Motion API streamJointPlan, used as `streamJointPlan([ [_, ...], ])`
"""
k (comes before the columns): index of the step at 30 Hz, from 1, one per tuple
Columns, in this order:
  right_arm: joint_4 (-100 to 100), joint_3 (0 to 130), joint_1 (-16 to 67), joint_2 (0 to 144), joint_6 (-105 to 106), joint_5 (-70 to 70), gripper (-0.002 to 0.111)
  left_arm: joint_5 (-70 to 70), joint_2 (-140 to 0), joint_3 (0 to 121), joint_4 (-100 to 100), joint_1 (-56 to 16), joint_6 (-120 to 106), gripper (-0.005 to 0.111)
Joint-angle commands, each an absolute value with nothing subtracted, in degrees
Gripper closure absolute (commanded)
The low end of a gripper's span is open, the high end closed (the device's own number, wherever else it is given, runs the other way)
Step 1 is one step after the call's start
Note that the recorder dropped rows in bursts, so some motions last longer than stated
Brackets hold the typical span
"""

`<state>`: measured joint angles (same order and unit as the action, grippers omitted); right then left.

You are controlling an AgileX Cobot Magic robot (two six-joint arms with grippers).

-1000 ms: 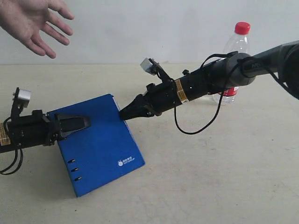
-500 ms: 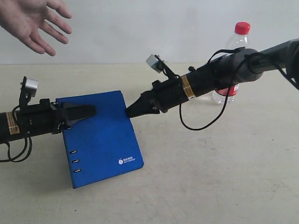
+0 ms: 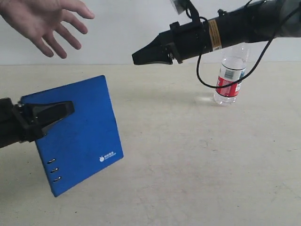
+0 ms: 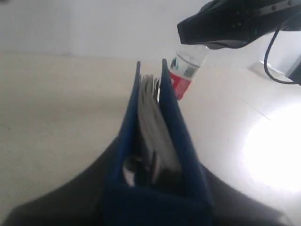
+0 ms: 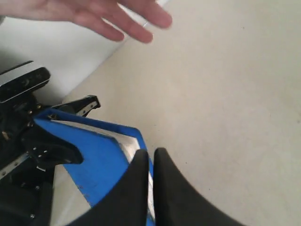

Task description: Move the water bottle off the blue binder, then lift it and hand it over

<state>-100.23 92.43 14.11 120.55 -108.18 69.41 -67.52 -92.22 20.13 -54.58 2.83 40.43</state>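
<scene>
The blue binder (image 3: 84, 136) hangs tilted above the table on the left, with my left gripper (image 3: 63, 110) shut on its upper left edge. Seen edge-on, the binder (image 4: 171, 127) shows its white pages (image 4: 150, 113) between the covers. The water bottle (image 3: 229, 80) stands upright on the table at the right, off the binder; its cap is hidden behind my right arm. My right gripper (image 3: 135, 57) is raised in the air at top centre, shut and empty. In the right wrist view the shut gripper (image 5: 150, 157) hovers above the binder's corner (image 5: 101, 150).
A person's open hand (image 3: 44, 21) is held out at the upper left, above the binder, and appears as a hand (image 5: 99, 14) in the right wrist view. A black cable (image 3: 207, 82) loops down from my right arm near the bottle. The beige tabletop (image 3: 178, 155) spreads between binder and bottle.
My left gripper has lifted the binder off the table and carried it left. My right arm has risen and pulled away from the binder's edge. The bottle has not moved.
</scene>
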Motion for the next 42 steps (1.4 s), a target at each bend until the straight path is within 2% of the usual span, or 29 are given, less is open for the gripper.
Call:
streamJointPlan([
  [1,-99.95,92.68,13.85,116.38,-108.92,69.96,0.109,-69.96,-76.55,12.0,-43.84,2.77,37.22,0.102],
  [5,-99.95,92.68,13.85,113.93,-110.81,69.96,0.109,-65.09,-58.31,11.12,-41.44,2.77,40.95,0.102],
  [8,-99.95,92.68,13.85,113.6,-111.66,69.96,0.109,-54.0,-49.47,11.12,-40.15,2.77,40.84,0.102],
  [17,-99.95,92.68,13.85,113.6,-112.34,69.96,0.109,-49.72,-48.37,11.12,-42.55,2.77,40.11,0.101],
  [21,-99.95,92.68,13.85,113.6,-112.07,69.96,0.109,-49.23,-48.37,11.12,-42.55,2.77,40.08,0.083],
  [25,-99.95,92.68,13.85,113.6,-112.07,69.96,0.109,-49.23,-48.37,11.12,-41.57,2.77,40.26,0.049],
  [27,-99.95,92.68,13.85,113.6,-112.07,69.96,0.109,-49.23,-48.37,11.12,-40.83,2.77,40.65,0.041],
  [28,-99.95,92.68,13.85,113.29,-112.08,69.96,0.109,-49.11,-48.37,11.12,-40.71,2.77,40.66,0.041],
  [30,-99.95,92.68,13.85,112.26,-111.35,69.96,0.109,-47.91,-48.37,11.12,-38.13,2.77,40.14,0.051],
  [34,-99.95,92.68,13.32,105.39,-108.8,69.96,0.109,-46.39,-44.85,11.12,-25.26,2.77,31.61,0.102],
  [37,-99.95,92.68,11.93,96.85,-108.78,69.96,0.109,-44.92,-38.68,11.12,-16.69,2.77,22.31,0.102],
  [42,-99.95,92.68,6.89,78.77,-108.66,65.67,0.109,-29.56,-26.26,11.12,-1.01,2.77,4.7,0.102],
])
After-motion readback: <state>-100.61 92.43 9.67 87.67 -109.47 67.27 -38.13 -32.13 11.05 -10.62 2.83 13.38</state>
